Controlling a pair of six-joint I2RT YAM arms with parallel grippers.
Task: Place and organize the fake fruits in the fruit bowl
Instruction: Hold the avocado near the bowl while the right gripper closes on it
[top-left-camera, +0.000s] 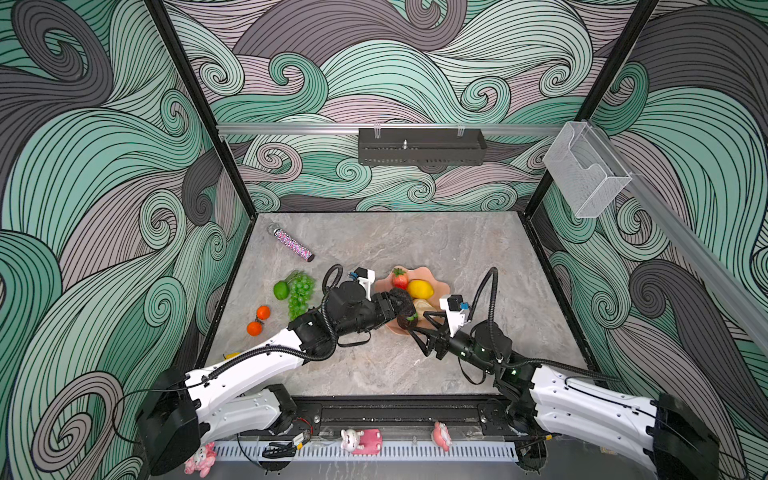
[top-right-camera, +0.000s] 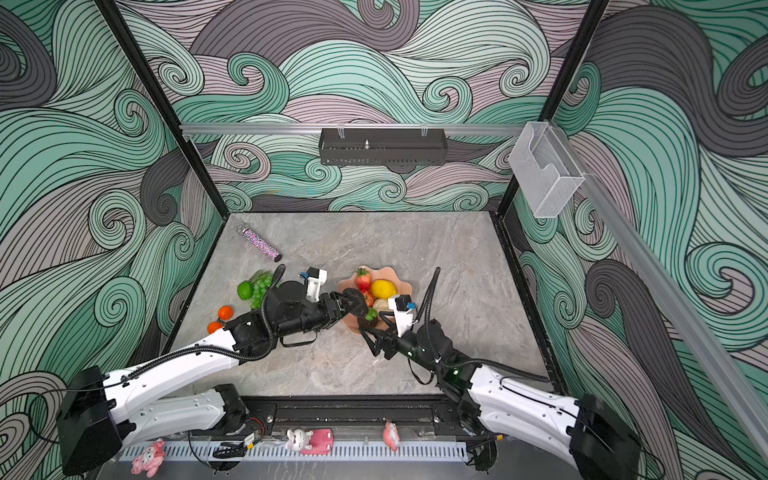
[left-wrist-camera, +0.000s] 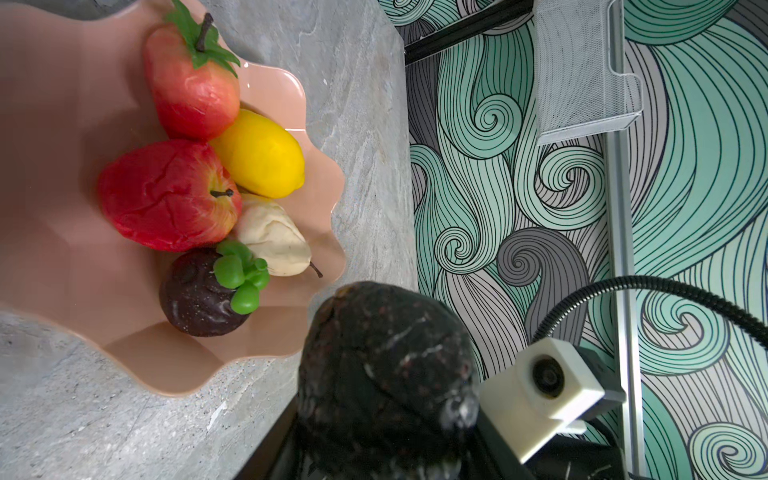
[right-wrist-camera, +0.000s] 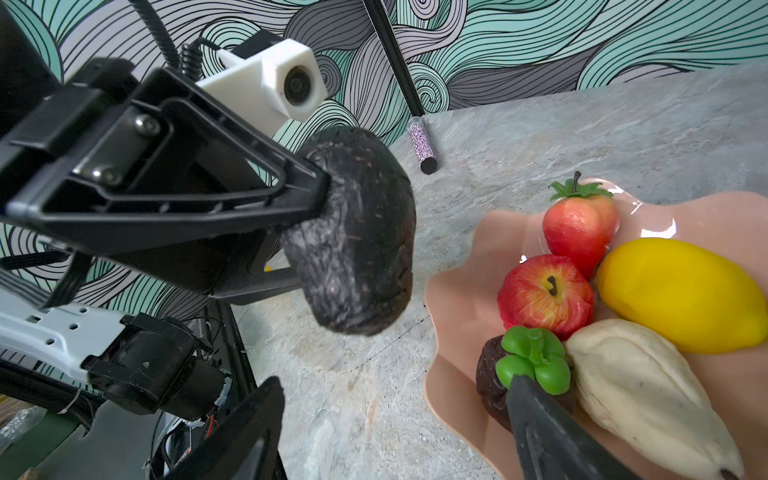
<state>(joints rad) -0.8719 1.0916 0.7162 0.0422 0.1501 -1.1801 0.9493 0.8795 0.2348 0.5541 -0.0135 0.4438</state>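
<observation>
With the left hand (top-left-camera: 391, 307) gripping the avocado (right-wrist-camera: 361, 249) by the bowl's (top-left-camera: 444, 286) rim nearest the worktop's (top-left-camera: 374, 374) left edge, an early release risked it rolling off, or knocking the wide-open right hand (top-left-camera: 419, 323) beside the mangosteen (left-wrist-camera: 195, 295).

Grey marble tabletop (top-left-camera: 415, 241): pink bowl (top-left-camera: 442, 287), lime (top-left-camera: 281, 289), grapes (top-left-camera: 300, 295), two oranges (top-left-camera: 263, 312), sparkly tube (top-left-camera: 293, 245).
</observation>
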